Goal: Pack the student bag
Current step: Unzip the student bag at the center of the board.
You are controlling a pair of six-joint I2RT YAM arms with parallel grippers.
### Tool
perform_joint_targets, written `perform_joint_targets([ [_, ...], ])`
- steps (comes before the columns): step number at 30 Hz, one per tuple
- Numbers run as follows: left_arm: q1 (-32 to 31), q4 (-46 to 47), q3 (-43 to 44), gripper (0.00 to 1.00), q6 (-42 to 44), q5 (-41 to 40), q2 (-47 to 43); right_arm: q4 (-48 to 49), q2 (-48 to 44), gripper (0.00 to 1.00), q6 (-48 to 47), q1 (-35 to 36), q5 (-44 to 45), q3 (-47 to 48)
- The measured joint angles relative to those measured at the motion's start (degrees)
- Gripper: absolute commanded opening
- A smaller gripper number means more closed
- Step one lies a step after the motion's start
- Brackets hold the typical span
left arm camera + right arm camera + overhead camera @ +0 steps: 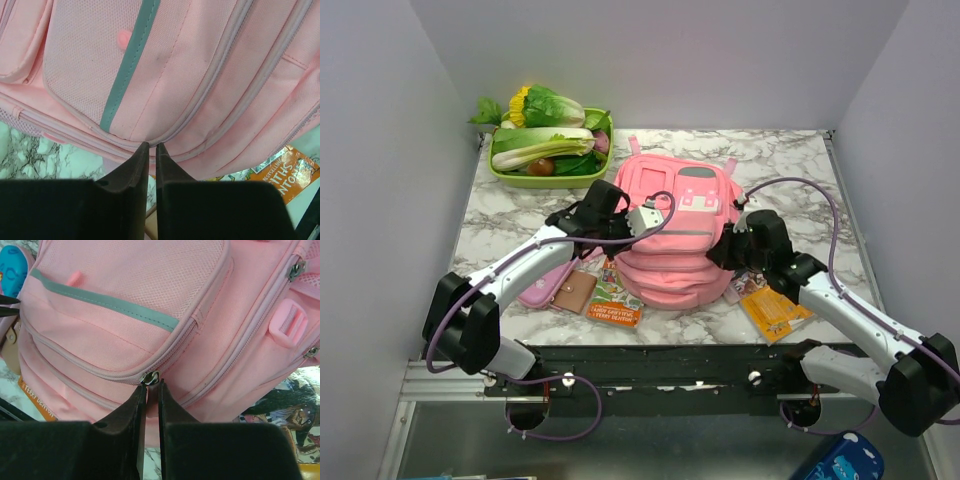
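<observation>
Your right gripper (pixel 152 383) is clamping a small metal zipper pull (pixel 150 376) at its fingertips, with the jaws drawn almost together on it. Your left gripper (pixel 152 145) is also showing only a thin slit between its jaws. Its tips are pressing against a zip seam of the student bag (pixel 200 75), and you cannot tell whether any fabric is caught between them. The bag is lying directly ahead of both grippers, touching both, and is sitting between them with one arm on each flank. Its long axis is running away from the arm bases, straps at the far end and rounded bottom nearest you. Neither arm is closer, but the right one is holding the pull, so the coming move is probably turning on it. From those fingertips the zip track is curving off to either side around the front pocket. The bag is looking soft and slumped: pink mesh-textured panels, a grey stripe across the pocket, several parallel zip lines, and a pink buckle right of the right gripper. An orange book (pixel 286 171) is poking out from under the bag, right of the left gripper. Far beyond both, a green tray (pixel 520 181) of vegetables is resting on the marble table (pixel 790 165).
</observation>
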Motion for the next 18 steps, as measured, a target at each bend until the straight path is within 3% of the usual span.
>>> perform_joint_targets([
  [12,-3.0,4.8,-1.9,0.01,-4.3,1.1,0.2,-0.3,1.7,0.06,5.5,0.1,-5.2,0.0],
  [15,-3.7,5.7,-1.1,0.01,-6.0,1.5,0.9,0.1,1.7,0.14,6.0,0.3,-7.7,0.0],
  [18,-4.3,6.2,0.4,0.06,-7.9,2.0,2.0,1.9,1.7,0.36,6.4,0.6,-11.1,-0.7],
])
